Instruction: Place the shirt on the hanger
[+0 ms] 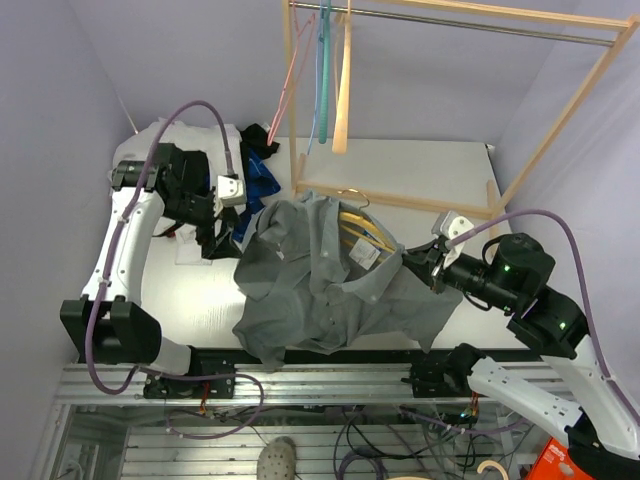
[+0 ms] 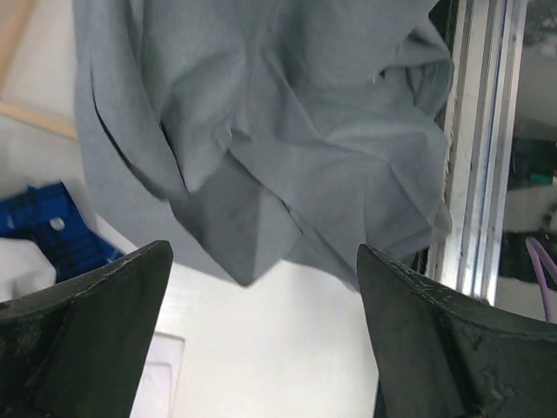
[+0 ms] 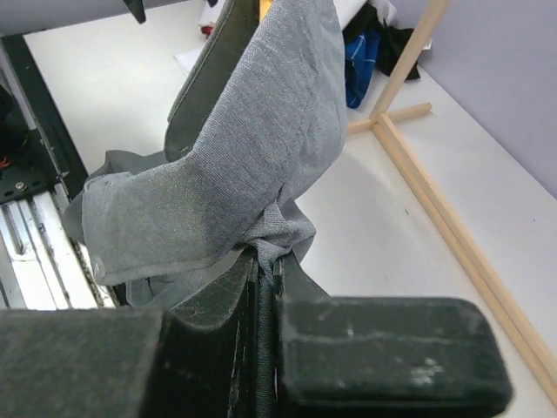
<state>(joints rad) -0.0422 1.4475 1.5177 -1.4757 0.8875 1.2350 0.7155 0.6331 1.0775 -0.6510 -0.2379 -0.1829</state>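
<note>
The shirt [image 1: 320, 285] hangs crumpled from the right jaws over the middle of the counter [image 1: 450, 170], and its near edge reaches the near side. The hanger [image 1: 362, 232] is partly under the cloth at the collar, its hook pointing to the far side. The right jaws are pressed together and pinch a fold at the right side of the shirt. The left jaws are spread wide with nothing between them, just left of the shirt. A dark blue garment [image 1: 262, 180] lies far left.
</note>
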